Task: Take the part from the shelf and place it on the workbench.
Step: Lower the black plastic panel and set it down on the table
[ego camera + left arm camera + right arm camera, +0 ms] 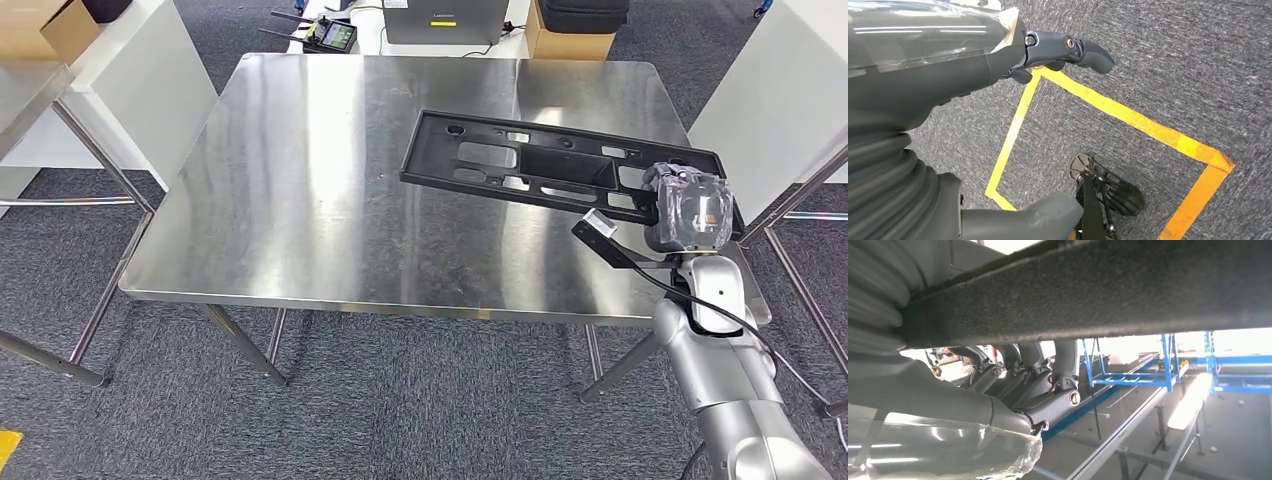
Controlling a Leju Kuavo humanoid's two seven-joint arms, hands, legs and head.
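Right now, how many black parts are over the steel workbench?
1: the long black plastic part, over the right rear area of the workbench, held at its right end by the right hand. Nothing suggests a hidden one.

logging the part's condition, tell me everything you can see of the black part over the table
The black part is a long, flat, matte panel, plastic by its look, with several cut-out windows and small round holes. It reaches out over the right half of the steel workbench, its right end held by the right hand. Whether it touches the bench cannot be told.

The workbench (300,200) is brushed, glossy metal; the part (540,165) is matt black plastic.
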